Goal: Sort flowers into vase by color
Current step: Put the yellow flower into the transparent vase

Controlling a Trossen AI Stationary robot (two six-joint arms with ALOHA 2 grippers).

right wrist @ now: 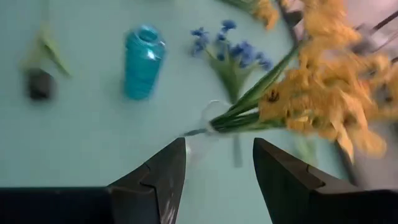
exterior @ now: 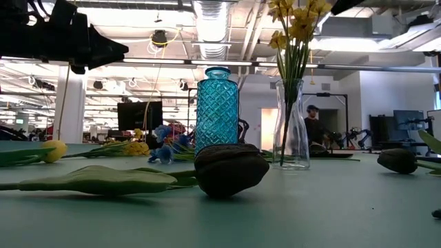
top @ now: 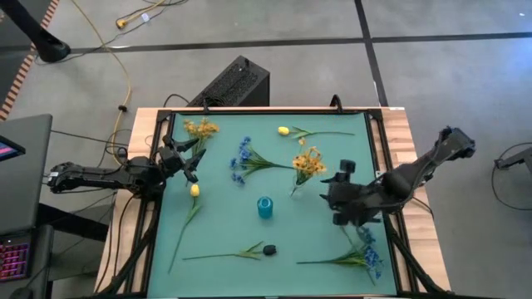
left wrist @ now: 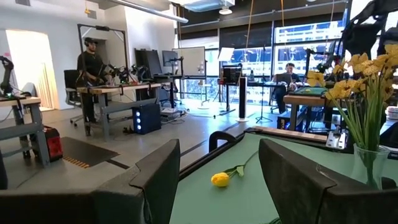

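Note:
A blue vase [top: 264, 207] and a clear vase [exterior: 291, 131] stand upright mid-mat; the clear one holds a yellow spray [top: 308, 161]. Lying flat on the teal mat [top: 224, 224] are a yellow spray [top: 201, 129], a blue spray [top: 246, 158], two yellow tulips [top: 283, 130] [top: 194, 190], a dark bud [top: 269, 248] and another blue spray [top: 366, 254]. My right gripper [right wrist: 217, 174] is open and empty, raised to the right of the clear vase [right wrist: 208, 124] and tipped down toward it. My left gripper [left wrist: 217, 180] is open and empty at the mat's left edge [top: 193, 162].
A black box [top: 234, 83] sits just beyond the table's far edge. The wooden table rim [top: 399, 116] borders the mat. Another dark bud [exterior: 398, 160] lies at the right in the low view. People stand at benches in the room behind.

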